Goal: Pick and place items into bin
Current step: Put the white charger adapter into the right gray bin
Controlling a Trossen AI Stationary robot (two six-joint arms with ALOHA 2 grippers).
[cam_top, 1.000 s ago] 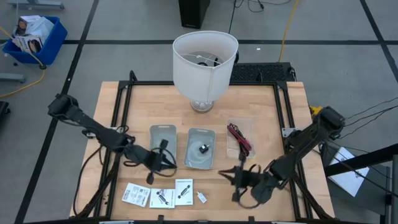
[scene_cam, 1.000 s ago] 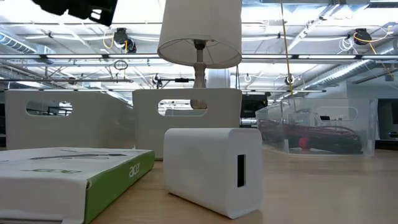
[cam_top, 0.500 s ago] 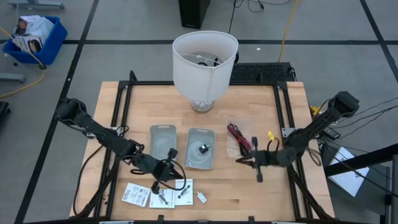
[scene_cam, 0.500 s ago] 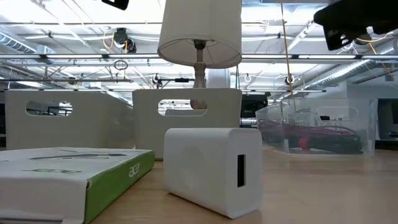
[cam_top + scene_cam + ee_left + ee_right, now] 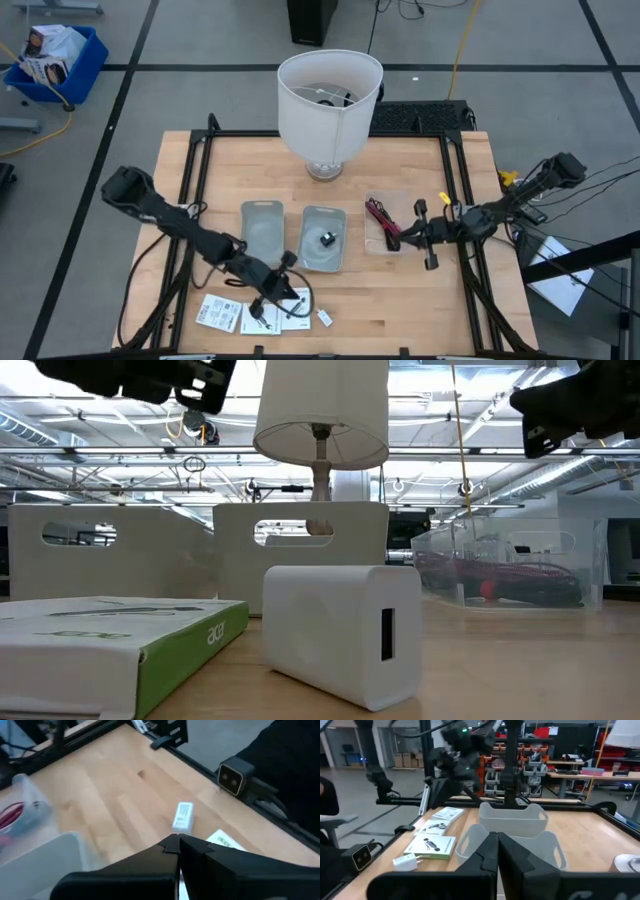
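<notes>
High view puts the left gripper (image 5: pixel 283 296) nearest, over the white packets (image 5: pixel 254 313) at the front edge, its fingers (image 5: pixel 170 845) pressed together, holding nothing. It should open before descending and pinch one packet by its edges. Behind stand the two grey bins (image 5: pixel 322 238). Farther right, the right gripper (image 5: pixel 418 232) hovers beside the clear tray (image 5: pixel 386 222), closed and empty.

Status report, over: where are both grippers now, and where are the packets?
Left gripper shut, over packets at table's front edge. Right gripper shut, empty, beside clear bin. Nothing blocking the packets.
</notes>
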